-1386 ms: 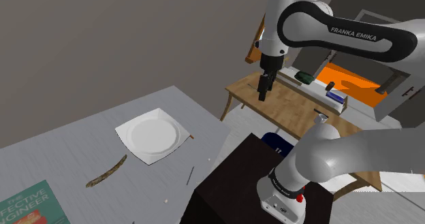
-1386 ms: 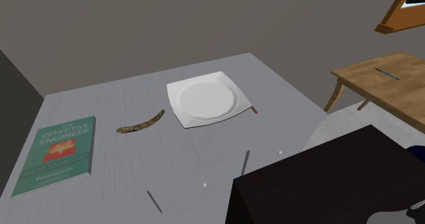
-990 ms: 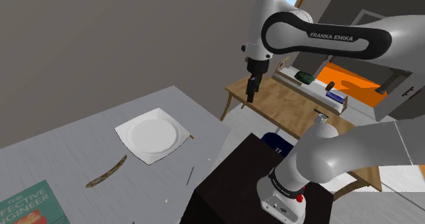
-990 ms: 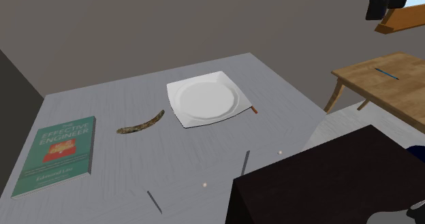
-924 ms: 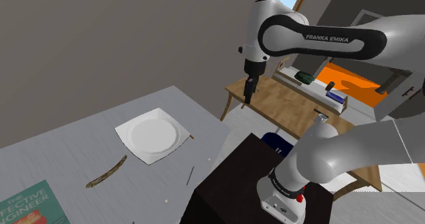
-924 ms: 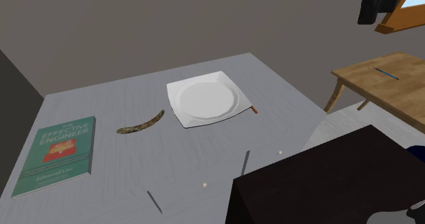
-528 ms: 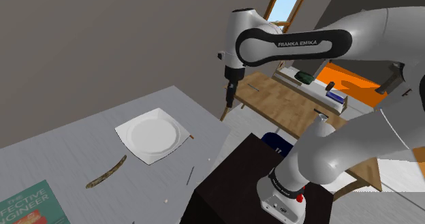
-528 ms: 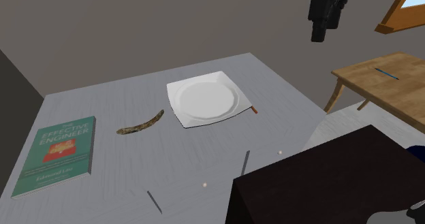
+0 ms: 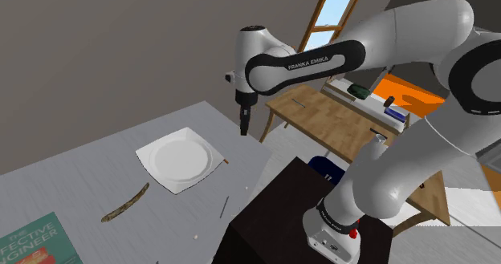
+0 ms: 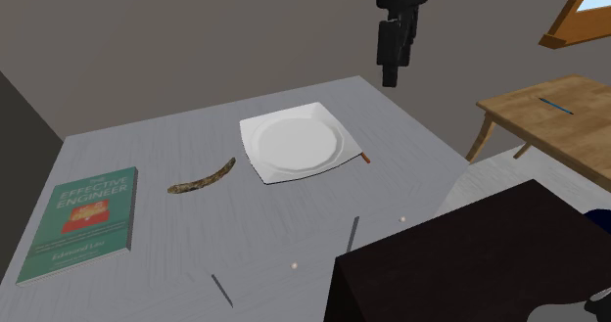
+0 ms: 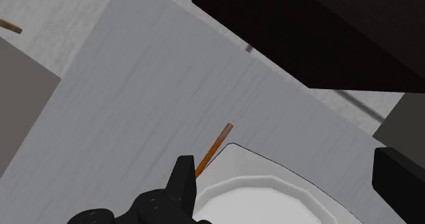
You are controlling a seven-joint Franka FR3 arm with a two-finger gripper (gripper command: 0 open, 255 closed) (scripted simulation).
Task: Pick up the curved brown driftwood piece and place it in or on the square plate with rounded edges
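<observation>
Counting across 1 grey table [image 10: 166,261]: there's 1 white square plate [image 10: 292,144], 1 curved brown driftwood piece [image 10: 203,176] and 1 green book [image 10: 86,219]. On to the sticks: 1 orange-brown stick [image 10: 365,159], plus 2 thin grey sticks [image 10: 353,232]. And 2 tiny pale beads [image 10: 402,218]. Off to the side, 1 wooden table [image 10: 558,110].

Driftwood [image 10: 203,178] looking rough and mottled, plate [image 10: 294,142] showing smooth matt white, tabletop [image 10: 294,222] showing faint grey streaks, side table [image 10: 553,115] showing pale wood grain, claw [image 10: 390,73] looking matt black.
</observation>
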